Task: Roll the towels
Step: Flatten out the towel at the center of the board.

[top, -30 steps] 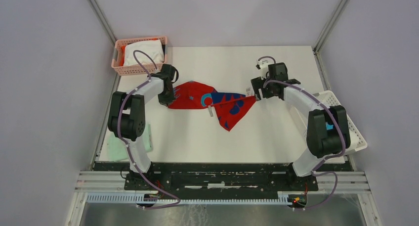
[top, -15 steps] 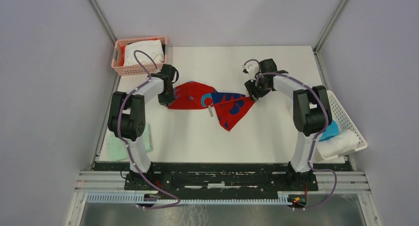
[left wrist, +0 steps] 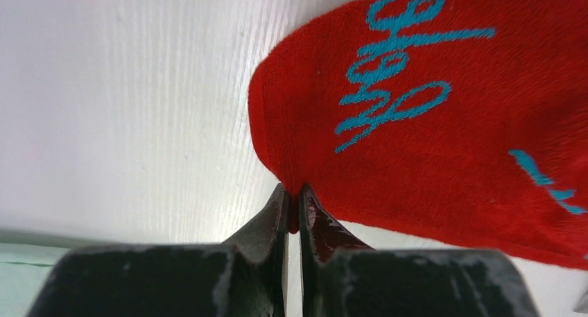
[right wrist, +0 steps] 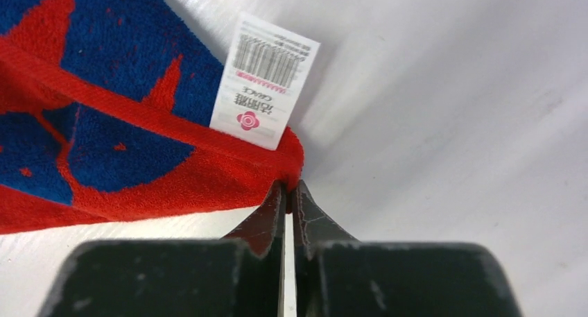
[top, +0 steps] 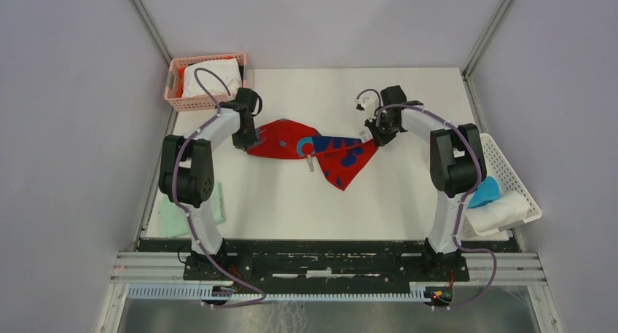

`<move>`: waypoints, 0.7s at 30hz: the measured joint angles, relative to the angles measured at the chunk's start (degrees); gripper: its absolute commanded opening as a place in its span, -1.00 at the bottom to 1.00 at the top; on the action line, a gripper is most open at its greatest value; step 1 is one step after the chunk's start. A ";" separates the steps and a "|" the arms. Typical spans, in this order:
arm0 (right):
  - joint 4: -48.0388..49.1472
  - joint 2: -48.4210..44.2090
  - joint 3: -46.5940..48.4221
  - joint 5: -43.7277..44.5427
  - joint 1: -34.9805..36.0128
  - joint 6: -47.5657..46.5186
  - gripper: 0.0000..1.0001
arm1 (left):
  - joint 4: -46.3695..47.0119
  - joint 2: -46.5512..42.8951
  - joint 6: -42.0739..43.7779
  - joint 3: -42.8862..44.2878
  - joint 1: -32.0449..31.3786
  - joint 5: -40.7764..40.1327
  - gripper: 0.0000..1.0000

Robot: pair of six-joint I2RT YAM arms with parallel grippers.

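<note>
Left fingers (left wrist: 277, 216) and right fingers (right wrist: 274, 209) pinch opposite corners of the unrolled red towel (top: 291, 140), centre frame; a white towel (top: 501, 208) and a blue towel (top: 487, 191) lie seemingly rolled, lower right.

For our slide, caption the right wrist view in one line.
Right pincer shut on a corner of the red towel, beside its white label.

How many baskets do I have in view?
2: a pink basket at the table's far left corner, a white basket at its right edge. None looks hidden.
</note>
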 measured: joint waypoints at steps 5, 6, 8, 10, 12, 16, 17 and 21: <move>-0.55 -3.43 0.13 5.01 0.00 -0.50 -0.99 | -2.95 -0.55 0.00 8.83 1.11 0.11 -0.95; -1.01 -5.14 0.22 6.12 0.00 -0.61 -0.99 | -3.43 -1.11 0.00 10.95 1.38 0.11 -0.95; -2.56 -9.57 0.96 8.11 0.00 -0.85 -0.99 | -4.13 -3.02 -0.02 14.75 1.68 0.13 -0.95; -3.76 -14.73 2.10 9.64 -0.02 -0.94 -0.99 | -4.52 -5.95 -0.02 17.57 1.88 0.13 -0.95; -4.70 -20.28 3.10 10.64 0.02 -0.96 -0.99 | -4.79 -9.70 -0.04 19.21 1.92 0.13 -0.95; -7.72 -32.50 3.32 10.95 0.20 -0.92 -0.99 | -5.66 -18.60 -0.07 19.56 1.88 0.13 -0.95; -8.46 -35.52 2.97 10.73 0.28 -0.87 -0.99 | -5.97 -21.00 -0.07 19.52 1.86 0.11 -0.95; -12.09 -47.15 -0.07 7.74 0.85 -0.26 -0.99 | -6.86 -30.53 -0.09 18.03 1.79 0.13 -0.95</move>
